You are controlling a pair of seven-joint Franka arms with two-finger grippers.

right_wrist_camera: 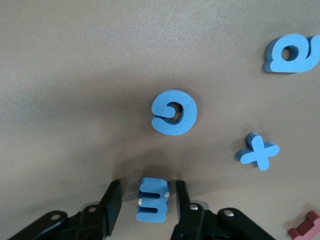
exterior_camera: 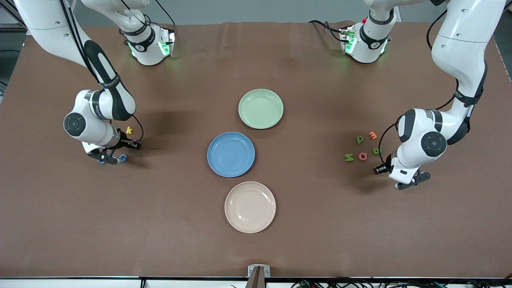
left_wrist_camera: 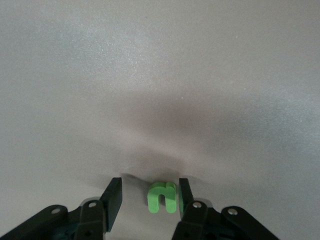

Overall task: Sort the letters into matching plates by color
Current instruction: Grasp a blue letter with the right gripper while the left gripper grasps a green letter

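Observation:
My right gripper (exterior_camera: 109,159) is down at the table toward the right arm's end, open. A blue E (right_wrist_camera: 152,200) lies between its fingers with a gap on each side. Beside it lie a blue G (right_wrist_camera: 174,112), a blue x (right_wrist_camera: 257,151) and a blue a (right_wrist_camera: 292,53). My left gripper (exterior_camera: 408,185) is low at the left arm's end, open around a green u (left_wrist_camera: 162,196) that touches one finger. Green p (exterior_camera: 360,139), N (exterior_camera: 349,157) and B (exterior_camera: 377,151) lie close by. The pale green plate (exterior_camera: 261,109) and blue plate (exterior_camera: 231,154) sit mid-table.
A cream-beige plate (exterior_camera: 250,207) lies nearer the front camera than the blue plate. An orange letter (exterior_camera: 372,135) and a red letter (exterior_camera: 363,156) mix with the green ones. A yellow letter (exterior_camera: 128,130) lies by the right gripper, and a pink letter (right_wrist_camera: 305,226) near the blue ones.

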